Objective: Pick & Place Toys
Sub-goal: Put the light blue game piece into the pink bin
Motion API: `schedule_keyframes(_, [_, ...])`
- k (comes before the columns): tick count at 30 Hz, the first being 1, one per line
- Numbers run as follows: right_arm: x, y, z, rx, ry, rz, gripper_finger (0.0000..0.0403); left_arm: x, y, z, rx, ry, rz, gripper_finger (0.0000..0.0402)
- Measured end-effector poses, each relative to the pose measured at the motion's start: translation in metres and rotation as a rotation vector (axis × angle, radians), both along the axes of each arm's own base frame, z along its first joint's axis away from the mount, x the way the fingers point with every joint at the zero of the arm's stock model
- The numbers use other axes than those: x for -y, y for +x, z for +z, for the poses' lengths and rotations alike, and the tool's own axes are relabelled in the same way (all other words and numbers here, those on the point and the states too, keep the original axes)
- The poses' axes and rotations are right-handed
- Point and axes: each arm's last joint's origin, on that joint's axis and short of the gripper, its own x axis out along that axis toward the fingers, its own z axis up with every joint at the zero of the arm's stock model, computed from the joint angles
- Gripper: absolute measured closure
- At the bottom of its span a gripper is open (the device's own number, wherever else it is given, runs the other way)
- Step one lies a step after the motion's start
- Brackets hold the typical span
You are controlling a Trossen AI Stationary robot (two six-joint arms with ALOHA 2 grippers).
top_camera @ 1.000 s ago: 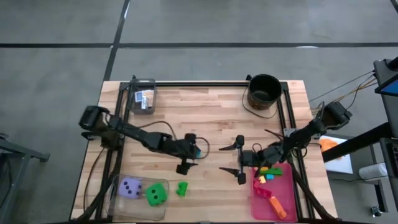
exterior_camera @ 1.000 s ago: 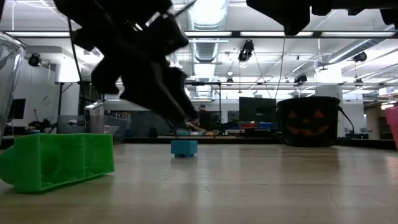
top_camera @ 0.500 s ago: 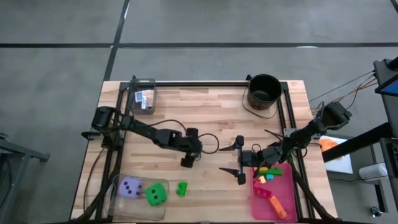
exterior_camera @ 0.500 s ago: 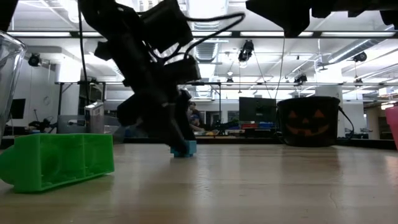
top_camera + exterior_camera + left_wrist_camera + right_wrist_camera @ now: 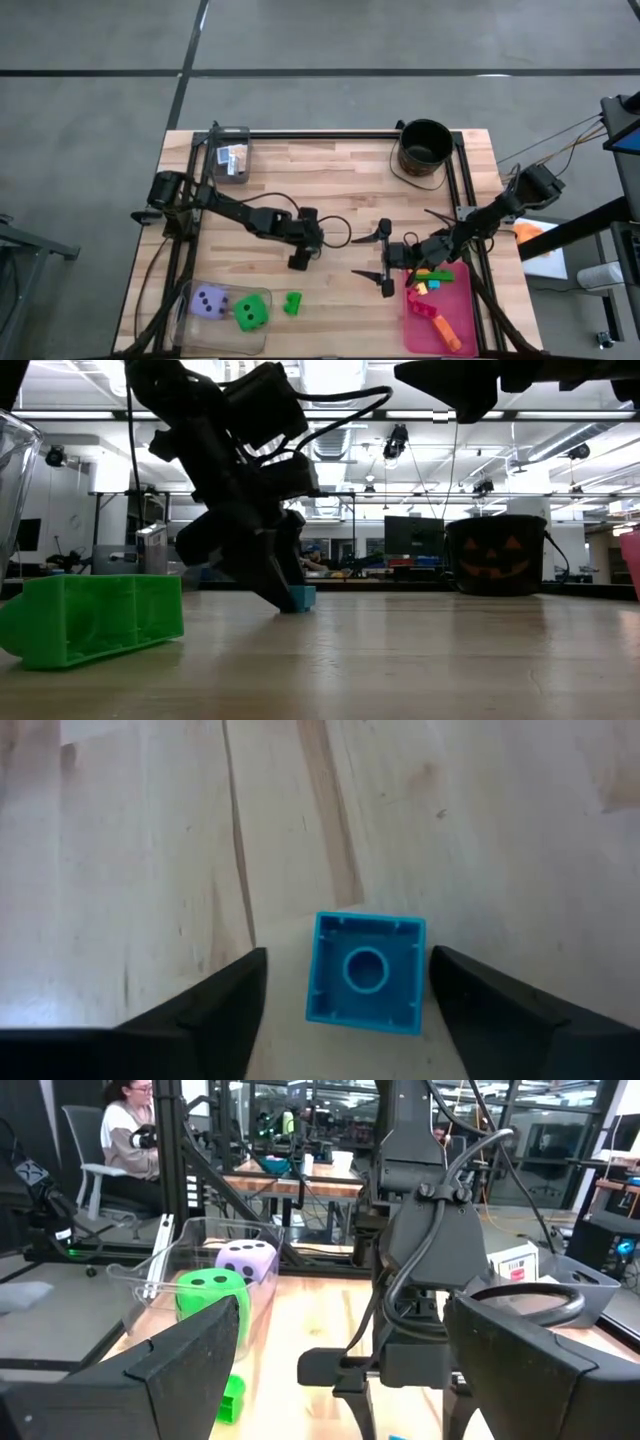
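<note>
Left claw (image 5: 345,1010) down at the tabletop (image 5: 330,180) near its middle, fingers (image 5: 220,1005) spread either side of the teal brick (image 5: 365,972), gaps on both sides, not gripping. Brick sits flat, hollow underside up, on bare wood.

Taking that brick as reference: right claw (image 5: 386,257) is just beside it toward the pink tray (image 5: 455,300), jaws wide, holding nothing. Open wood between the two claws is narrow. Far more free room beyond the brick toward the black bucket (image 5: 425,147) at the tabletop's far edge.

Green brick (image 5: 292,303) lies near the brick toward the near edge. Past it the clear bin (image 5: 262,298) holds the green die (image 5: 250,314) and purple die (image 5: 209,300). Pink tray holds a heap of coloured bricks (image 5: 432,280), hard against the right rail.

Small grey box (image 5: 232,155) in the far left corner holds something with a white label, unreadable. Bucket shows a jack-o'-lantern face in the low view.
</note>
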Motion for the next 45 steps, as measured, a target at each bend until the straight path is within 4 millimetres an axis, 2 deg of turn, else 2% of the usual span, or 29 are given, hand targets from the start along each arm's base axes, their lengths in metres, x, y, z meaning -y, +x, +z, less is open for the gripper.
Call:
schedule_keyframes(9, [0.000,0.000,-0.001,-0.002,-0.002,0.000,0.0053,0.000,0.000,0.000,0.004,0.003,0.003,0.0270])
schedule_keyframes(19, [0.000,0.000,-0.001,-0.002,-0.021,0.000,0.0053,0.000,0.001,0.003,0.023,0.001,0.003,0.0270])
schedule_keyframes(24, [-0.001,-0.001,-0.002,-0.005,-0.046,0.003,0.0053,0.000,0.001,0.019,0.090,-0.011,0.009,0.0270])
schedule_keyframes(29, [-0.003,0.000,-0.002,0.029,-0.062,0.008,0.0053,0.000,-0.005,0.040,0.250,-0.061,-0.002,0.0270])
schedule_keyframes(33, [-0.004,0.003,-0.015,0.044,-0.067,0.003,0.0053,0.002,-0.020,0.047,0.442,-0.174,-0.078,0.0270])
schedule_keyframes(38, [0.001,0.013,-0.036,0.000,-0.062,-0.079,0.0053,0.003,-0.039,0.054,0.626,-0.285,-0.147,0.0270])
schedule_keyframes(45, [-0.005,0.039,-0.043,-0.069,-0.167,-0.178,0.0053,0.003,-0.041,0.054,0.619,-0.308,-0.144,0.0270])
